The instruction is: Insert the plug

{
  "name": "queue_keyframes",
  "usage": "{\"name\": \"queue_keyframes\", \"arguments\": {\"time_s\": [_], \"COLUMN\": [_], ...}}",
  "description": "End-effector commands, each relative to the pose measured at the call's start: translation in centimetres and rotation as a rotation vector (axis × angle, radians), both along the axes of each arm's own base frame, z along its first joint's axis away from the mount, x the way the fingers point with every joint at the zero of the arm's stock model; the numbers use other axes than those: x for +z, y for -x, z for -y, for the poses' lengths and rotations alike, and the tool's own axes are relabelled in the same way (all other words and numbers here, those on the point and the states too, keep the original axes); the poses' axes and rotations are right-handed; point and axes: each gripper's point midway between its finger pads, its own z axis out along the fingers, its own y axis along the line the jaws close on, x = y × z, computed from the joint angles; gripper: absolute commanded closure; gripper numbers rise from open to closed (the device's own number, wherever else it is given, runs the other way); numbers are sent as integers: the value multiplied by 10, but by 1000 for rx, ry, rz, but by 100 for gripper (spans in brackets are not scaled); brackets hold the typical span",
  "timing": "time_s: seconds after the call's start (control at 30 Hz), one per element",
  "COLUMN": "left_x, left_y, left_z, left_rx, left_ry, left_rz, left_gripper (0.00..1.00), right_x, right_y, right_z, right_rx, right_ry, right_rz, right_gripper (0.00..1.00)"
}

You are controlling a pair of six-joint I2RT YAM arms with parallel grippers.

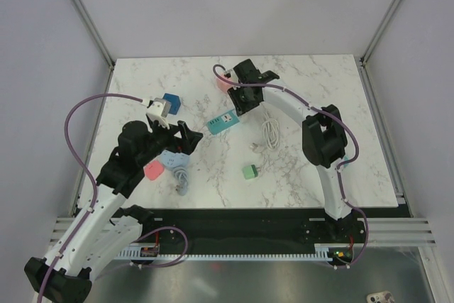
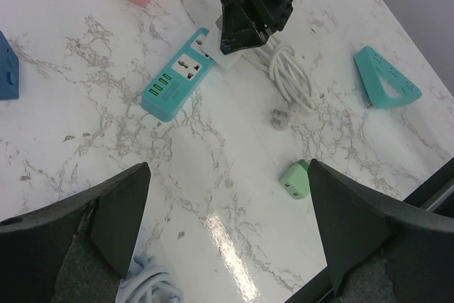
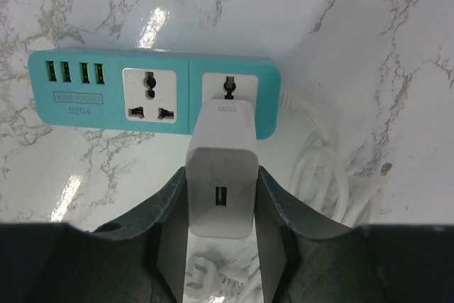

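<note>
A white plug (image 3: pixel 220 168) with a USB port on its rear is clamped between the fingers of my right gripper (image 3: pixel 221 196), which is shut on it. Its front end rests over the lower holes of the right socket of the teal power strip (image 3: pixel 152 94); that socket's top hole still shows. How deep the prongs sit is hidden. From above, the right gripper (image 1: pixel 241 101) hovers at the strip's (image 1: pixel 222 123) right end. My left gripper (image 2: pixel 230 225) is open over bare marble, holding nothing.
The strip's coiled white cable (image 1: pixel 269 133) lies right of it. A small green charger (image 1: pixel 250 171) sits nearer me. A pink cube socket (image 1: pixel 224 83), a blue cube (image 1: pixel 170 102), a pink block (image 1: pixel 153 170) and a pale blue cable (image 1: pixel 177 172) lie around.
</note>
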Motion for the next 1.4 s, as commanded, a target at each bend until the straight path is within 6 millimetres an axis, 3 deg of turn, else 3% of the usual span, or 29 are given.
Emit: {"name": "queue_keyframes", "arguments": {"time_s": [0.0, 0.33, 0.4, 0.43, 0.47, 0.53, 0.77, 0.93, 1.23, 1.37], "left_x": [11, 9, 4, 2, -3, -4, -5, -6, -11, -14], "left_y": [-3, -9, -15, -17, -20, -23, -43, -59, -71, -71], "left_z": [-2, -6, -8, -8, -5, -1, 4, 11, 26, 24], "left_rx": [-3, 52, 99, 108, 110, 100, 172, 178, 104, 99], "left_ry": [-16, 4, 39, 48, 48, 59, 121, 130, 169, 156], "left_rz": [69, 51, 22, 10, -17, -48, -139, -181, -251, -247], "left_gripper": [0, 1, 0, 0, 1, 2, 6, 7, 12, 12], "right_x": [-104, -89, -76, -71, -66, -48, 17, 44, 41, 33], "right_y": [44, 25, 19, 16, 14, 8, -13, -20, -26, -30], "right_z": [30, 24, 21, 20, 19, 15, 3, -4, -15, -21], "right_rx": [-40, -57, -64, -65, -64, -65, -66, -56, -32, -27], "right_ry": [211, 225, 207, 197, 190, 168, 30, -55, -140, -153], "right_rz": [-265, -225, -195, -185, -173, -132, 44, 157, 234, 234], "right_gripper": [100, 100, 90, 81, 65, 54, 37, 35, 38, 44]}}
